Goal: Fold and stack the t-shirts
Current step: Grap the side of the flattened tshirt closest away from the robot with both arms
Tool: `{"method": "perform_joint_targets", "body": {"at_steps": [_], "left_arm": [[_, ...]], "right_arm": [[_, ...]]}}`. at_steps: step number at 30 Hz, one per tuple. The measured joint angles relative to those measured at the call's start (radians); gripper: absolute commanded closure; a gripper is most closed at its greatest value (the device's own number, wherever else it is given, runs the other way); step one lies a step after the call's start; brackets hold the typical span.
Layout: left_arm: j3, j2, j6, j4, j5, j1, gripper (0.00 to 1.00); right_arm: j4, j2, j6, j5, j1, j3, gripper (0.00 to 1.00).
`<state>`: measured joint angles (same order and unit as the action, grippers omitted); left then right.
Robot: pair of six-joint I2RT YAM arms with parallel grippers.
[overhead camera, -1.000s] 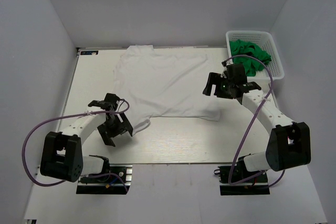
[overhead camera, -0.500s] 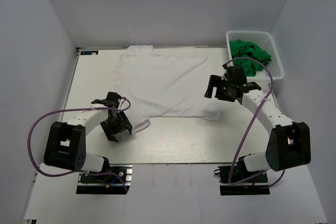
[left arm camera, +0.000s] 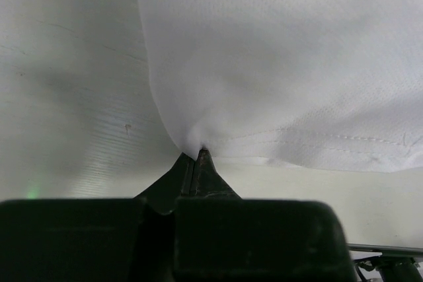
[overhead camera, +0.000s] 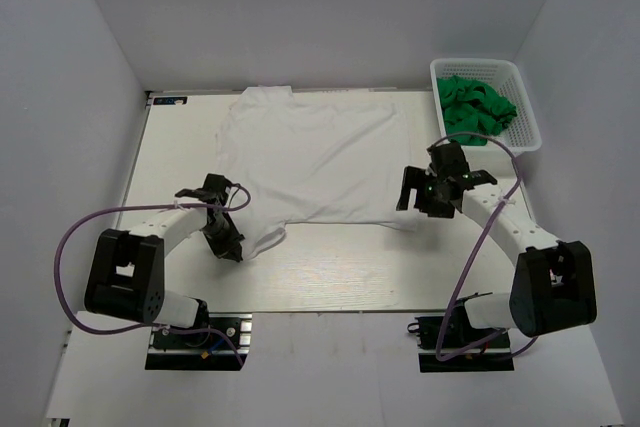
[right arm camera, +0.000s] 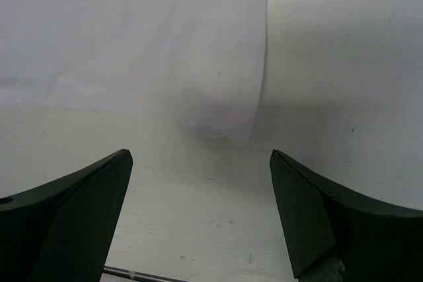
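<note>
Wrist cam, not top: L jaws pinch white tee point(left arm camera: 277, 64).

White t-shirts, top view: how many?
1: the white t-shirt spread on the table, its near-left corner pinched by the left gripper. The basket shows only green cloth; anything under that is hidden.

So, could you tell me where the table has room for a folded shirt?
The near strip of the pale wooden table, between the plain white cloth t-shirt and the arm bases, is bare. The white plastic lattice basket crowds the far right corner.
</note>
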<state>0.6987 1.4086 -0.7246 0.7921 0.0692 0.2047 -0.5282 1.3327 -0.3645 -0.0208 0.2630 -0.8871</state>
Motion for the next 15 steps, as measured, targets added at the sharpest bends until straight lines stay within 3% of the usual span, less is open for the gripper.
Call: {"method": "perform_joint_targets", "body": {"at_steps": [6,15], "left_arm": [[0.011,0.01,0.002,0.0,0.001,0.0,1.0],[0.016,0.008,0.006,0.006,-0.01,0.0,1.0]], "right_arm": [[0.01,-0.001,-0.057,0.0,0.0,0.09,0.1],[0.084,0.047,-0.157,0.069,0.0,0.13,0.2]]}}
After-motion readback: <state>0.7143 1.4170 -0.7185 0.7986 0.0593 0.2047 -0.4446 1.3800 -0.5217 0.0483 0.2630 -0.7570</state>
